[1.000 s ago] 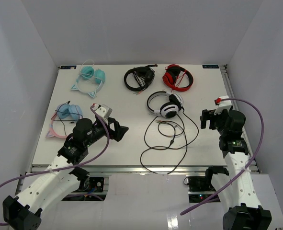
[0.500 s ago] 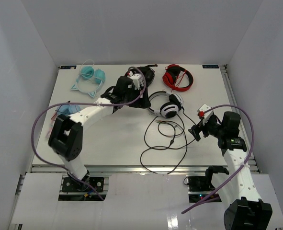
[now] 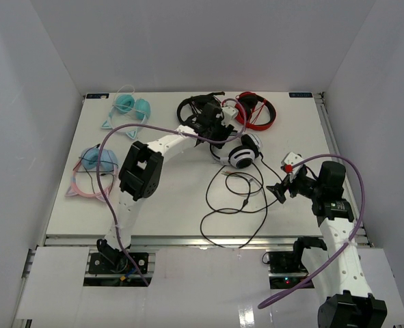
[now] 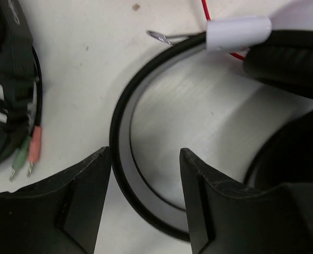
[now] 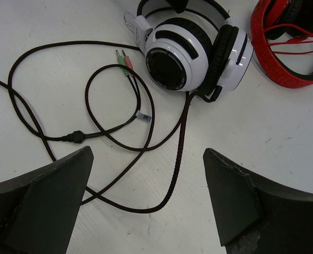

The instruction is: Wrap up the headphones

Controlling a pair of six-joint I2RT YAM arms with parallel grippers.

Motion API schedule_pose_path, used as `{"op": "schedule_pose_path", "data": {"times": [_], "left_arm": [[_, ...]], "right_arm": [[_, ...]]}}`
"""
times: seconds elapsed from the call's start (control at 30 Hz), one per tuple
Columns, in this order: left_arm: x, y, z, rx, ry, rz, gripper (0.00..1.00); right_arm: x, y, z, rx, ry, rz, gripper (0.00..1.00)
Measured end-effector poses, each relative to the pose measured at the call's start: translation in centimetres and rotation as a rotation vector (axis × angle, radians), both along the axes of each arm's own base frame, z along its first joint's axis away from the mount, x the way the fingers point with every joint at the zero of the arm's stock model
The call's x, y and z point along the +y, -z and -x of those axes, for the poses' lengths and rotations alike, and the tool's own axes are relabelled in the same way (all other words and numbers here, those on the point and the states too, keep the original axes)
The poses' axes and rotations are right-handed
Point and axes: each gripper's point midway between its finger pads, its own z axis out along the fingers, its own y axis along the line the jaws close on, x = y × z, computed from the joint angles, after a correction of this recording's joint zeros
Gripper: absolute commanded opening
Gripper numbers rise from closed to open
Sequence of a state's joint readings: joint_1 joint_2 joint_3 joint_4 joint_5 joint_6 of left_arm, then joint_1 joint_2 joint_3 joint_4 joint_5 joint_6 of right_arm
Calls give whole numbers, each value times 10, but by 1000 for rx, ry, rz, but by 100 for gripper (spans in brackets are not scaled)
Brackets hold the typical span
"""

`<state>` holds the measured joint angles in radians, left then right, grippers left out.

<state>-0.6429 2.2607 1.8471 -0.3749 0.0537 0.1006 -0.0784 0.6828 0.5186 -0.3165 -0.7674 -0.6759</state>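
Observation:
The white headphones (image 3: 241, 153) with black cushions lie at the middle of the table, and their thin black cable (image 3: 237, 199) lies in loose loops toward the near edge. My left gripper (image 3: 217, 131) is open and low over their headband (image 4: 122, 132). One stretch of the band lies between the two fingers. My right gripper (image 3: 275, 191) is open and empty, hovering over the right side of the cable loops. In the right wrist view the cup (image 5: 187, 50), the cable (image 5: 181, 132) and its green and pink plugs (image 5: 125, 57) show ahead of the wide-open gripper (image 5: 145, 203).
All-black headphones (image 3: 196, 111) and red-and-black headphones (image 3: 256, 109) lie at the far edge, close to my left gripper. Teal headphones (image 3: 128, 108) and blue-and-pink cat-ear headphones (image 3: 92, 167) lie at the left. The black set's plugs (image 4: 29, 156) lie beside my left finger.

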Motion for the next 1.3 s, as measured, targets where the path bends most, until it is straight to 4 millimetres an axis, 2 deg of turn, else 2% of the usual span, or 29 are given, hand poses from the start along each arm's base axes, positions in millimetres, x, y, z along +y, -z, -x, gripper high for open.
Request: {"op": "schedule_pose_path", "data": {"times": [0.07,0.23,0.3,0.33,0.4,0.53,0.7,0.83,0.93,1.0,1.17,1.3], "left_arm": [[-5,8,-12,-27,14,-18,64],[0,37,-26,-44,26,-94,62],[0,37,-33,-63,24,-98,60],[1,37,-34,-66,24,-101,55],[2,38,-35,-67,26,-106,29],[1,38,-33,-60,40,-99,3],[0,37,-31,-52,32,-61,0],[12,34,-15,-11,-27,-45,0],[36,15,3,7,-115,-57,0],[58,-5,20,-5,-177,-69,0],[142,-72,74,-65,-348,-98,0],[208,-131,107,-155,-509,-23,0]], "right_arm": [[1,-1,1,-6,-4,-1,91],[3,-4,3,-15,-18,-9,91],[4,-5,4,-18,-21,-10,91],[4,-5,4,-19,-22,-11,91],[4,-5,4,-19,-24,-12,91],[4,-5,4,-19,-25,-12,91],[4,-5,4,-18,-23,-12,91],[3,-6,4,-18,-12,-14,93],[1,-12,5,-41,-2,-15,98],[1,-18,7,-70,-6,-13,90],[8,-30,18,-69,-60,-22,90],[15,-66,15,-66,-114,-50,90]]}}
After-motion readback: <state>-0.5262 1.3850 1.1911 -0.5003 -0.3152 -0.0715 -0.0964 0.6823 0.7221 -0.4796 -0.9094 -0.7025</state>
